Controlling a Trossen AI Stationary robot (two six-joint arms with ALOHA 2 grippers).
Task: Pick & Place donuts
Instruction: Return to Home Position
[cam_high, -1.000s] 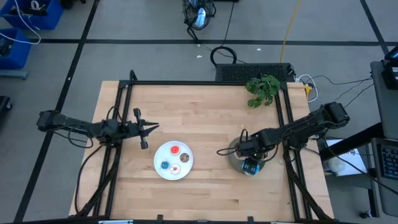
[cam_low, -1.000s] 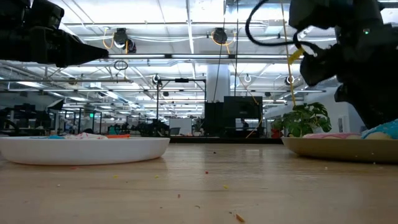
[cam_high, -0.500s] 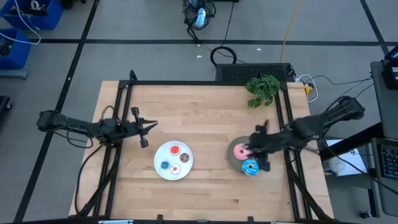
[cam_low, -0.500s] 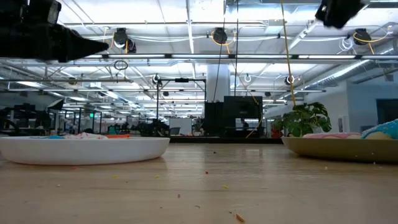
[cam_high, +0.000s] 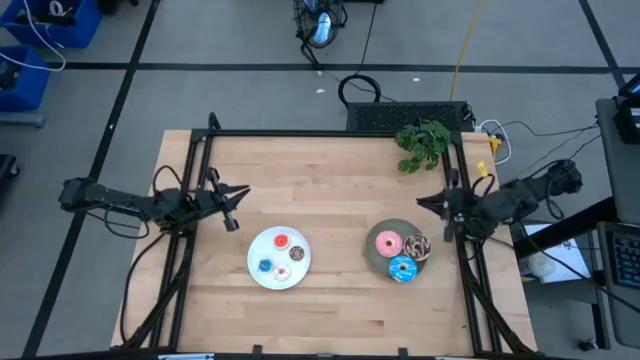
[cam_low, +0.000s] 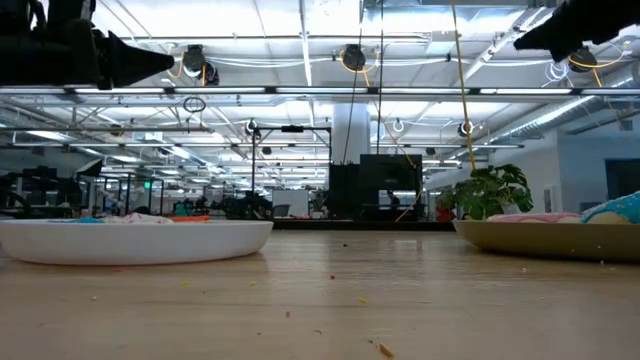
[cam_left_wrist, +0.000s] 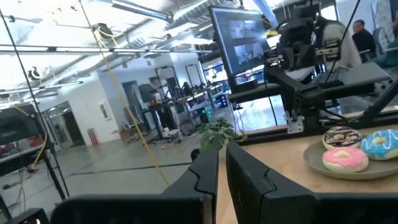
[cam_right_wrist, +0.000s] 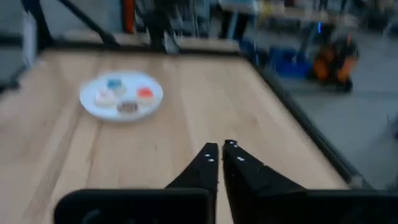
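Observation:
Three larger donuts lie on the grey plate at the table's right: pink, chocolate-sprinkled and blue. The white plate in the middle holds tiny donuts: red, blue, white and brown. My right gripper hangs shut above the table, beyond the grey plate toward the far right, with nothing in it. My left gripper waits shut and raised, left of the white plate.
A green plant stands at the far right corner. Black frame rails run along the table's left and right sides. Bare wood lies between the two plates and along the near edge.
My right gripper has risen off the grey plate and drawn back toward the table's far right, and its fingers have shut. The chocolate-sprinkled donut, hidden under the gripper before, now shows lying on the grey plate beside the pink one.

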